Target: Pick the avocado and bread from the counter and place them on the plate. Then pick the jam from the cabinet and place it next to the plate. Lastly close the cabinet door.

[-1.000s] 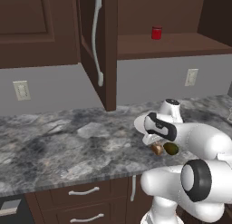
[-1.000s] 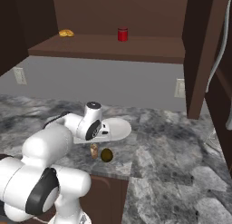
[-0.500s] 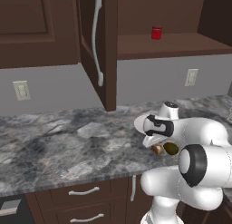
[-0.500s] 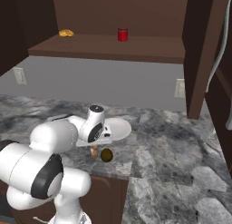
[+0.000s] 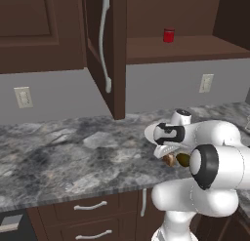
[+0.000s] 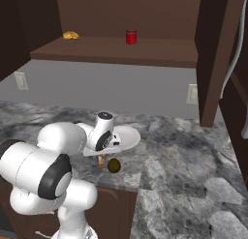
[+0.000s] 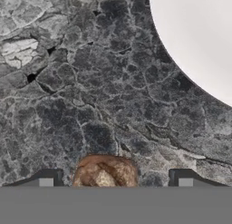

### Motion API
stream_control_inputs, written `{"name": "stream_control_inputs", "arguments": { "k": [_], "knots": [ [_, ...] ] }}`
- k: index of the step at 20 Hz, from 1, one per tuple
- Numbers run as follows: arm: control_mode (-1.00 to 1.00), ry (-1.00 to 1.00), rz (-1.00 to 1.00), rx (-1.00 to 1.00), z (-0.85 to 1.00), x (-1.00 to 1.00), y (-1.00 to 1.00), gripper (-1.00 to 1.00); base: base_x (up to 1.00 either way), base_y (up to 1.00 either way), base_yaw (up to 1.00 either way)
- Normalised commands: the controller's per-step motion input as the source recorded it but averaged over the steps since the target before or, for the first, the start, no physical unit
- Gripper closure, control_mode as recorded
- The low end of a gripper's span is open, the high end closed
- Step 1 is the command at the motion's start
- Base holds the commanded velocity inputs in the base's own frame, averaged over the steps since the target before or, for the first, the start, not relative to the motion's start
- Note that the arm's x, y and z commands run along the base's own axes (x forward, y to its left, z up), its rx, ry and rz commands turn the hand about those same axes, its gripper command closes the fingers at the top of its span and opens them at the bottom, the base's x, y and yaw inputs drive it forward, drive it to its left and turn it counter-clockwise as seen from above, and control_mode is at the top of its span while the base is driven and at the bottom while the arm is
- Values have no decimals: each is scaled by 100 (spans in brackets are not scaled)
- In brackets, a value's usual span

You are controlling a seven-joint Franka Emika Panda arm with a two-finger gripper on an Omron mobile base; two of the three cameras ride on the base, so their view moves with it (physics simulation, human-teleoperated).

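The bread [image 7: 105,172], a small brown lump, lies on the counter between my gripper's [image 7: 113,180] two fingertips [image 7: 46,178], with a gap on each side. The gripper is open and points down over the bread [image 6: 101,161], close to the counter's front edge. The dark green avocado [image 6: 114,165] rests right beside the bread [image 5: 169,160], also seen as the avocado [image 5: 183,160]. The white plate [image 7: 199,37] sits just behind them, the same plate [image 6: 127,136] partly covered by my hand. The red jam [image 5: 168,35] stands on the open cabinet's shelf. The cabinet door [image 5: 105,50] hangs open.
A yellow item [image 6: 70,35] lies at the shelf's far end from the jam [image 6: 131,37]. Wall outlets [image 5: 206,82] sit above the grey marble counter [image 5: 73,152]. The open door [image 6: 215,54] juts out over the counter. Drawers [image 5: 90,206] run below the counter edge.
My elbow has moved up. The hand has stayed low over the bread. Bread, avocado and plate have not moved.
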Motion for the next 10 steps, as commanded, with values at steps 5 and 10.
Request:
{"name": "stream_control_inputs", "arguments": {
  "k": [5, 10],
  "knots": [
    [-100, 0, 0, 0, -8, -1, -1, 100, 0, 0, 0],
    [-100, 0, 0, 0, 1, -11, -2, 100, 0, 0, 0]
  ]
}}
